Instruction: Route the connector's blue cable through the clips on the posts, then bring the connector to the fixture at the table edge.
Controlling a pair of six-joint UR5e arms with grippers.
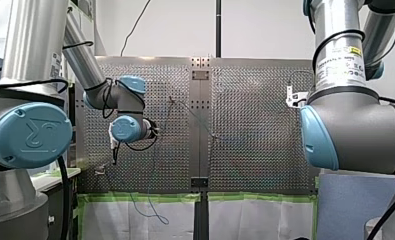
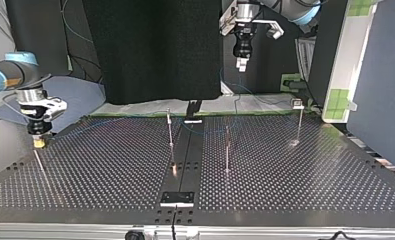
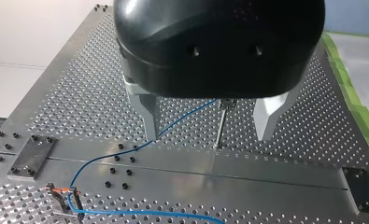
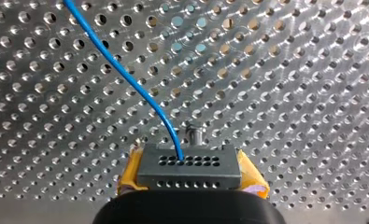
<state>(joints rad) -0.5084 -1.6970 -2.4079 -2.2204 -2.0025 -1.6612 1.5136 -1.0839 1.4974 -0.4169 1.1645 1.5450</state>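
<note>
In the right wrist view my right gripper (image 4: 190, 179) is shut on a dark grey connector (image 4: 189, 161), which sits between its yellow pads (image 4: 130, 173). The blue cable (image 4: 126, 77) leaves the connector's face and runs away over the perforated table. In the top view this gripper (image 2: 38, 141) hangs just above the table at the left side. My left gripper (image 3: 208, 135) is open and holds nothing. Ahead of it, between its metal fingers (image 3: 149, 119), stands a thin post (image 3: 221, 125) with the cable (image 3: 131, 149) passing beside it. In the top view it hangs high (image 2: 241, 64) at the back.
Three thin posts (image 2: 170, 129) (image 2: 227, 150) (image 2: 299, 122) stand on the table. A clip with orange parts (image 3: 63, 200) holds the cable near the centre rail. A metal plate (image 2: 177, 198) sits at the near edge. Green tape (image 1: 145, 197) lines the front view's lower table edge.
</note>
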